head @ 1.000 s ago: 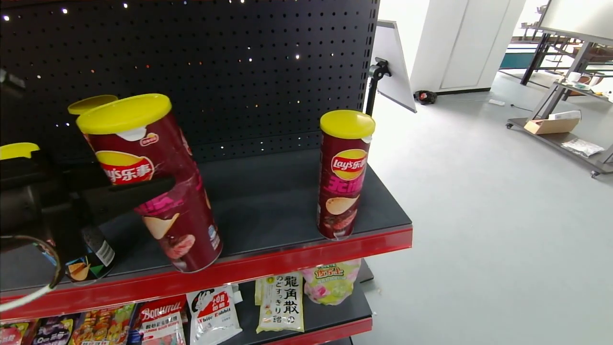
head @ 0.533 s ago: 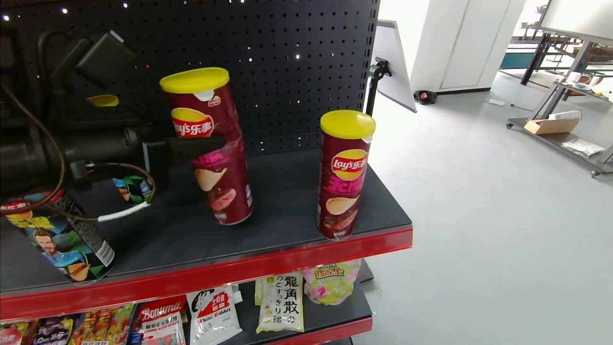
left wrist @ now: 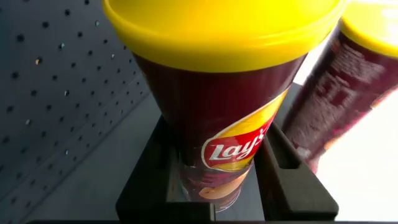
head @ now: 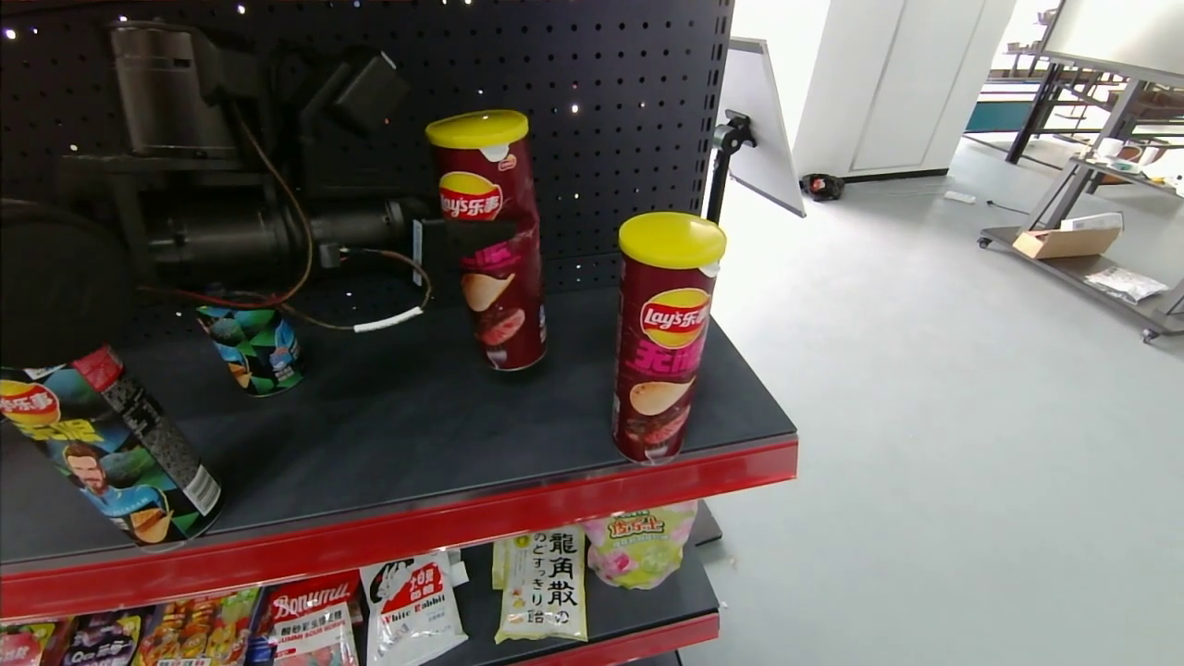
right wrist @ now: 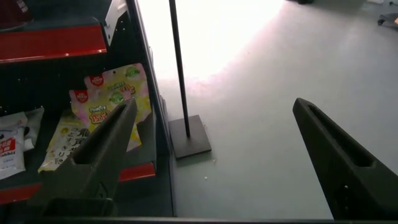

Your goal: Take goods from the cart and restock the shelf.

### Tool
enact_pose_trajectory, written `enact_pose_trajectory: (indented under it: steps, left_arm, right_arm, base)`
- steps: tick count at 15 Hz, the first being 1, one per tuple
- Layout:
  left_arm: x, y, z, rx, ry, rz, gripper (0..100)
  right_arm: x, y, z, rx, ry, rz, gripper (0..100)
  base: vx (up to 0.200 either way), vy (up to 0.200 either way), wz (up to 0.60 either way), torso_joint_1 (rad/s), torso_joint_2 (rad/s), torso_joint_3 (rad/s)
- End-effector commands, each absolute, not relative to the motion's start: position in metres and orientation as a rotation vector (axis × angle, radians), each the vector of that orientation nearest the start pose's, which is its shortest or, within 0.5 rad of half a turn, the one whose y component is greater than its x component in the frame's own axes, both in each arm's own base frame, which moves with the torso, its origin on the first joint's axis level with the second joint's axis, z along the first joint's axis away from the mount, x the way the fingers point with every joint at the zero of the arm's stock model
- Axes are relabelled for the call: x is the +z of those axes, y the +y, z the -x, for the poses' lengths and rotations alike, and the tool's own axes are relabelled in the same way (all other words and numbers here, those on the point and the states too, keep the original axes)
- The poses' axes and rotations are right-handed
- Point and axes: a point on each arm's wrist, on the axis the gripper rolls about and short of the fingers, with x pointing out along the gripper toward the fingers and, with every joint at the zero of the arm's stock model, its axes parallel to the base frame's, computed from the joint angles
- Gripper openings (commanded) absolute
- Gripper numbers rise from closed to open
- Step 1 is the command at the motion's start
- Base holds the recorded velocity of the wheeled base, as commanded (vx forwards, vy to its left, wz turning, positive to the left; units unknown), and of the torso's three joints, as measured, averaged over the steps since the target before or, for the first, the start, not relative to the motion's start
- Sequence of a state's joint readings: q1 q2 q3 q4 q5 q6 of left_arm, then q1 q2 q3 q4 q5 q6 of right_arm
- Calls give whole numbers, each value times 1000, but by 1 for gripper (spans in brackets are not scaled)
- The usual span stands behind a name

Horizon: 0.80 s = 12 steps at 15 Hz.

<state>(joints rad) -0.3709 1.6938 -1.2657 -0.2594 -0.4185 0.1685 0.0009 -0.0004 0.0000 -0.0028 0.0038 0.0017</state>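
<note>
A dark pegboard (head: pixel 601 111) backs the matte black shelf (head: pixel 398 435), which has a glossy red lip (head: pixel 555 504) along its near edge. The left end effector (head: pixel 472 231) is clamped on a chip can (head: pixel 504 314) about its upper middle. It holds the can upright at the far side of the shelf, close to the pegboard, left of and behind a second can (head: pixel 668 351) at the near right corner. I cannot tell whether the held base touches the board; it looks at or just above it. The right end effector (right wrist: pixel 214 112) hangs with fingers spread wide and nothing between them, over the grey floor (right wrist: pixel 261 162) beside some snack bags (right wrist: pixel 109 99).

The step looks like carrying the can across the shelf to set it down. Doing it well means lowering straight until the flat base seats fully, then releasing without dragging sideways. The can is a tall, narrow cylinder, smooth and glossy, with a yellow plastic lid. It would likely tip easily, and its neighbour is near enough to knock.
</note>
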Motion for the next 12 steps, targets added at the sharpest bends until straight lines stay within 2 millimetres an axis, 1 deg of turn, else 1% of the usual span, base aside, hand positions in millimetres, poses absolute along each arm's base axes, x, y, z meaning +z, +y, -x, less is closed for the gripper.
enact_pose_trajectory:
  steps: [1,3,4,7,10,12]
  left_arm:
    - [265,-156,-338,-840,101,-159,0]
    - [258,-170,-348,-860,83,-156,0]
    - [254,-173,-351,-866,81,-155,0]
    - [250,-182,-356,-878,79,-153,0]
    - [247,-187,-366,-878,69,-153,0]
    - [247,-191,-369,-883,62,-153,0]
  right_arm:
    - [76,0,23,6,-3,-2,100]
    - [76,0,23,6,-3,-2,100]
    - [76,0,23,8,-3,-2,100]
    - [76,0,23,6,-3,-2,100]
    - [76,0,23,6,-3,-2,100]
    - [76,0,23,6,-3,-2,100]
  base:
    - [0,0,0,0,0,0]
    - [0,0,0,0,0,0]
    - [0,0,0,0,0,0]
    - [0,0,0,0,0,0]
    - [0,0,0,0,0,0]
    - [0,0,0,0,0,0]
